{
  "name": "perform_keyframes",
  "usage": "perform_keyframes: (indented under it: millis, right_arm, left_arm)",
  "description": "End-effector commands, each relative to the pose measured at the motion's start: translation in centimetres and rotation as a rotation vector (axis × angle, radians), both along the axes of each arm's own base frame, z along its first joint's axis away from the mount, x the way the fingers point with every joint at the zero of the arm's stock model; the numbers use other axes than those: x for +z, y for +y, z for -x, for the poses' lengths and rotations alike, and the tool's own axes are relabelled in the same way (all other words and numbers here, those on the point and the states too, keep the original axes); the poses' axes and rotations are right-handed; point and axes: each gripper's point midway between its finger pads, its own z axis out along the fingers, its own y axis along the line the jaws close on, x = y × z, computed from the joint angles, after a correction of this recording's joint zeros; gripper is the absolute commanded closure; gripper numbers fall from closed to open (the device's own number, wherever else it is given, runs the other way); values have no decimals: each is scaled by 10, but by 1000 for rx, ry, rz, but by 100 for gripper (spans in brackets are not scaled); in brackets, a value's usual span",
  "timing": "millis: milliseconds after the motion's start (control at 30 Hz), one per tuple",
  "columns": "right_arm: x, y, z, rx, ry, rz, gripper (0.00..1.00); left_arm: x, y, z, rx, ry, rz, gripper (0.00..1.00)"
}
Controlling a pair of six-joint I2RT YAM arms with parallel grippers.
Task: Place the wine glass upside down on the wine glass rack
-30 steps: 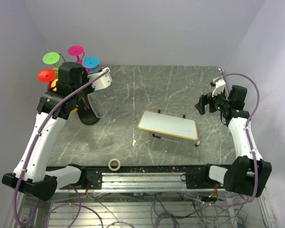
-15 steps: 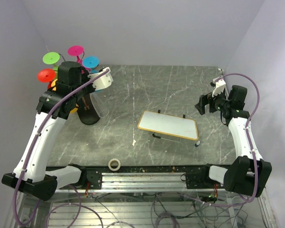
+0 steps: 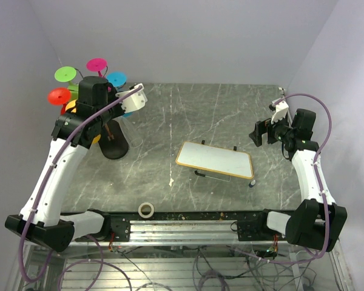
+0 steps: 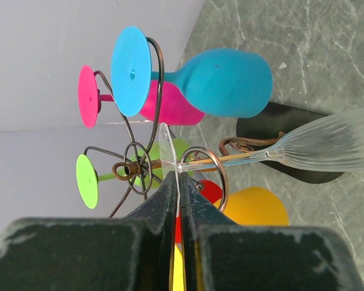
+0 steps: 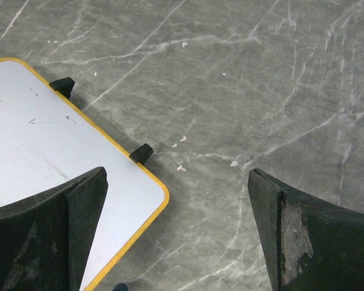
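The wine glass rack [image 3: 114, 147], thin dark wire scrolls over a black oval base, stands by the walls [image 3: 170, 36] at the far left, with open grey marbled tabletop [image 3: 218, 115] to its right. A clear, ribbed wine glass [image 4: 327, 145] hangs by its stem in one scroll, bowl toward the base, among matte coloured glasses [image 4: 224, 82]. The left gripper [image 4: 178, 188] pinches its thin foot. Well right of the rack, the right gripper [image 5: 177, 182] gapes wide and empty.

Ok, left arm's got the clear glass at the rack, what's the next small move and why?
Probably ease the left pincer open. It pinches the wine glass by the foot, and the stem seems seated in a scroll loop of the wine glass rack, bowl toward its base.
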Motion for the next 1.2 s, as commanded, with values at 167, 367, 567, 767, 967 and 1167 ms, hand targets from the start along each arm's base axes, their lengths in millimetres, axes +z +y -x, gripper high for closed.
perform_keyframes:
  millis: [167, 367, 567, 767, 967, 1167]
  right_arm:
    - [0, -3, -3, -7, -14, -1, 0]
    - [-1, -4, -3, -9, -14, 2, 0]
    - [-1, -4, -3, -10, -15, 3, 0]
    - [-1, -4, -3, -11, -17, 4, 0]
    - [-1, -4, -2, -11, -17, 5, 0]
    - [-1, -4, -2, -12, -18, 6, 0]
  left_arm:
    - [-6, -12, -6, -25, -5, 35, 85]
    - [-9, -14, -5, -26, 4, 51, 82]
    - [-10, -19, -2, -39, 14, 87, 76]
    - [-12, -19, -1, -38, 17, 89, 73]
    - [-8, -21, 2, -42, 15, 117, 72]
    - [-1, -22, 2, -36, 0, 144, 72]
